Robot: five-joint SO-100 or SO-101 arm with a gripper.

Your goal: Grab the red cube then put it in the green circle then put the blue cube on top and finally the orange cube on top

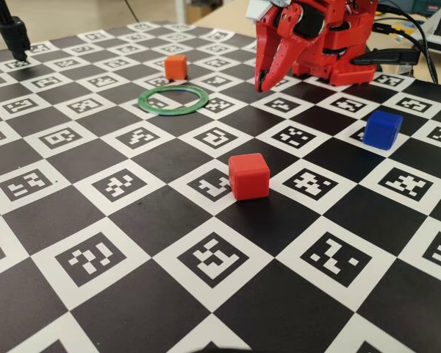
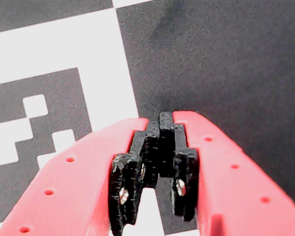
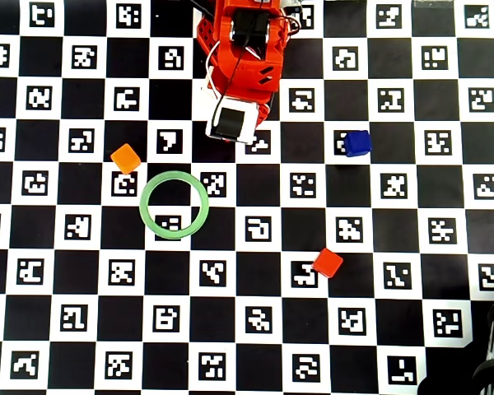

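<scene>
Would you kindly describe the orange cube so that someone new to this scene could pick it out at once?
In the overhead view, start at the red robot arm at the top of the checkered marker board, then find the green circle below and left of it. The orange cube sits just outside the ring, up and to its left. It is lighter and yellower than the red cube, which lies far off to the right.

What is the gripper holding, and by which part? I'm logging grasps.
Nothing. The red gripper has its jaws shut on no object; all three cubes sit free on the board.

No readable text or numbers anywhere (the board (image 1: 132,184) bears only coded markers).
</scene>
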